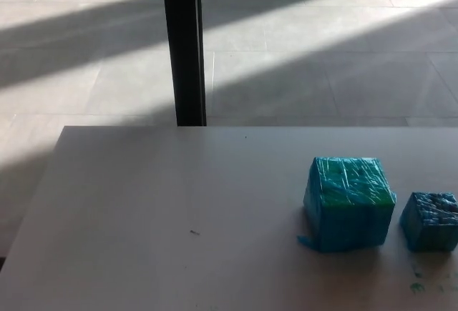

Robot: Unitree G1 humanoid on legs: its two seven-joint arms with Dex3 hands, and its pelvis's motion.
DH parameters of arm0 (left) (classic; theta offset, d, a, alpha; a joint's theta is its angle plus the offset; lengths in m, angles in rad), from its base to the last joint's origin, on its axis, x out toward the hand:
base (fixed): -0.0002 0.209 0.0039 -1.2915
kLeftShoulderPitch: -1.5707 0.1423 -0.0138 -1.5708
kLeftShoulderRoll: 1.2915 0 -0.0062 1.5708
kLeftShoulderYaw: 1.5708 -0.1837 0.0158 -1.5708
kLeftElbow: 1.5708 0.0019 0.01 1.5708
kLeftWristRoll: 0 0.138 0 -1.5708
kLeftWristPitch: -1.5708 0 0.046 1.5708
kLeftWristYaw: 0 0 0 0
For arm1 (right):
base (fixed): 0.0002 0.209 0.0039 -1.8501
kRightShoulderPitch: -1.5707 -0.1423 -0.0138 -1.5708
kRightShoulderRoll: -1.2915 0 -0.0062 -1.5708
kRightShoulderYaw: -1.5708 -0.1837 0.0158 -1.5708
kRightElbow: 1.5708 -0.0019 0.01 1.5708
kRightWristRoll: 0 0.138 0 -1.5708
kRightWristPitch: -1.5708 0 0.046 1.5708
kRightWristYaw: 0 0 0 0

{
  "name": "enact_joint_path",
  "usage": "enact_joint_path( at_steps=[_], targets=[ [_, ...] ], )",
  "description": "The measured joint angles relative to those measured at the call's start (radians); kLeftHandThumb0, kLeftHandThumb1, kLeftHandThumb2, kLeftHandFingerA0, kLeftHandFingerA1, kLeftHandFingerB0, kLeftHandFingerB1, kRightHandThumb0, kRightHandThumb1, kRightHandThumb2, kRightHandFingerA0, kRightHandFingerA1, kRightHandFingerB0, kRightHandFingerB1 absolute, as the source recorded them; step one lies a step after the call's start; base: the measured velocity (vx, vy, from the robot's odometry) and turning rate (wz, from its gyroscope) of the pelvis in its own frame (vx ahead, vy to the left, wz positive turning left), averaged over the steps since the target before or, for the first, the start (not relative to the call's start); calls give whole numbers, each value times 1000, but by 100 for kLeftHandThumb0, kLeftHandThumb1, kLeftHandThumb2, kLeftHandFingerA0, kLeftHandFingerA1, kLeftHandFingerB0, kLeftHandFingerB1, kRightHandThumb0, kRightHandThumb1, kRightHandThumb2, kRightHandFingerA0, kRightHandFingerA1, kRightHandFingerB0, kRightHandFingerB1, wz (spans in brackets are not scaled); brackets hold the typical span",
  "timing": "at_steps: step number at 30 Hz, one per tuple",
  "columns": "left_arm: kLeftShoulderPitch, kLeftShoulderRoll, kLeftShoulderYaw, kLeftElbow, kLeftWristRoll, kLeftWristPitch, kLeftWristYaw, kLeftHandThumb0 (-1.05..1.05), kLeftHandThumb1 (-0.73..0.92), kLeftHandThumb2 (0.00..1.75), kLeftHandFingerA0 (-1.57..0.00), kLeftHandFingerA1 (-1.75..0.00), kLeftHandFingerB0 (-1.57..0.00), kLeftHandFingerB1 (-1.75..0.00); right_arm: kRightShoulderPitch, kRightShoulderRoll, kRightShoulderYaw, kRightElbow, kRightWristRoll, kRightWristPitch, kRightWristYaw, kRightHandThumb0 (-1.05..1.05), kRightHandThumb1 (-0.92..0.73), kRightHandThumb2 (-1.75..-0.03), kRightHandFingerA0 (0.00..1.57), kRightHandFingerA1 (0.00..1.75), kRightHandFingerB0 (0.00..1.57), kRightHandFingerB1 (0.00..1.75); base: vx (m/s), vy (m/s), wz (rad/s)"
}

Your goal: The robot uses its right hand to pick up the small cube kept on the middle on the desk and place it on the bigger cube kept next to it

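- We see a white desk [179,211] with two blue taped cubes toward its right side, and tiled floor with bands of sunlight beyond it.
- The big cube [349,202] sits upright on the desk, its flat top facing up and bare, so it offers a ready landing surface.
- The small cube [430,221] rests on the desk just beside the big cube, on its right, apart from it by a narrow gap and close to the picture's right edge.
- That placement suits us: the small cube lies on the side our right arm would come in from, so the reach looks short.
- Neither of our hands shows in the head view, so we cannot say whether their fingers are spread or pressed together.
- We judge the task not yet begun: the small cube is untouched on the desk.
- A dark post [183,46] stands behind the desk, well clear of the cubes.
- Faint green marks [417,287] lie on the desk in front of the small cube.
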Motion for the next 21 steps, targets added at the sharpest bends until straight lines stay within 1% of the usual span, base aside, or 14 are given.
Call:
enact_joint_path(
  at_steps=[5, 6, 8, 11, 12, 13, 14, 15, 16, 17, 18, 19, 20, 21],
  targets=[
    [-22, 23, 62, 3, -31, 1, -27, -91, 86, 66, -40, -56, -35, -38, -20, -15, -134, 28, 68, 0, 15, -59, -61, -82, 0, 46, 1, 30, 0, 0, 0],
    [-25, 26, 67, 4, -34, 1, -31, -91, 87, 66, -40, -56, -35, -37, -22, -20, -159, 28, 80, 1, 17, -55, -71, -62, 0, 39, 0, 35, 0, 0, 0],
    [-29, 30, 76, 6, -41, 3, -39, -92, 86, 66, -40, -57, -36, -38, -30, -37, -209, 31, 106, 1, 21, -56, -67, -70, 0, 33, 3, 23, 0, 0, 0],
    [-32, 34, 90, 6, -50, 13, -51, -90, 86, 66, -38, -56, -36, -38, -51, -77, -284, 33, 147, 3, 27, -60, -59, -82, 0, 50, 1, 38, 0, 0, 0],
    [-33, 34, 91, 6, -52, 14, -52, -96, 71, 83, -36, -58, -32, -43, -54, -84, -294, 33, 152, 3, 28, -56, -71, -63, 0, 57, 0, 43, 0, 0, 0],
    [-34, 35, 96, 6, -57, 18, -58, -96, 71, 83, -36, -57, -31, -43, -70, -110, -330, 33, 173, 6, 29, -62, -63, -79, 0, 58, 1, 43, 0, 0, 0],
    [-34, 37, 99, 6, -60, 21, -62, -91, 86, 66, -39, -56, -35, -38, -83, -127, -350, 33, 184, 7, 29, -63, -63, -80, 0, 61, 1, 45, 0, 0, 0],
    [-35, 38, 102, 6, -62, 24, -65, -90, 86, 66, -38, -55, -35, -38, -98, -145, -367, 33, 196, 9, 29, -60, -69, -61, 0, 64, 0, 50, 0, 0, 0],
    [-36, 40, 108, 6, -66, 29, -70, -92, 86, 66, -39, -55, -35, -38, -122, -174, -391, 32, 213, 10, 30, -56, -45, -92, 0, 63, 0, 52, 0, 0, 0],
    [-36, 41, 110, 6, -69, 33, -73, -92, 86, 66, -39, -57, -36, -38, -140, -192, -406, 28, 223, 11, 31, -68, -45, -90, 0, 66, 0, 51, 0, 0, 0],
    [-36, 43, 113, 6, -73, 38, -77, -91, 86, 66, -41, -56, -37, -38, -162, -213, -420, 21, 236, 12, 32, -67, -67, -60, 0, 79, 0, 53, 0, 0, 0],
    [-37, 44, 117, 6, -78, 42, -80, -91, 86, 66, -42, -56, -37, -38, -188, -231, -432, 3, 251, 15, 34, -70, -67, -67, 0, 85, 3, 53, 0, 0, 0],
    [-37, 45, 119, 6, -81, 47, -83, -91, 86, 66, -41, -55, -37, -38, -215, -244, -437, -28, 263, 18, 35, -40, -44, -102, 10, 63, 0, 54, 0, 0, 0],
    [-38, 46, 121, 6, -83, 50, -85, -91, 86, 66, -41, -55, -37, -38, -237, -255, -438, -56, 273, 21, 37, -40, -44, -102, 10, 63, 0, 54, 0, 0, 0]
  ],
)
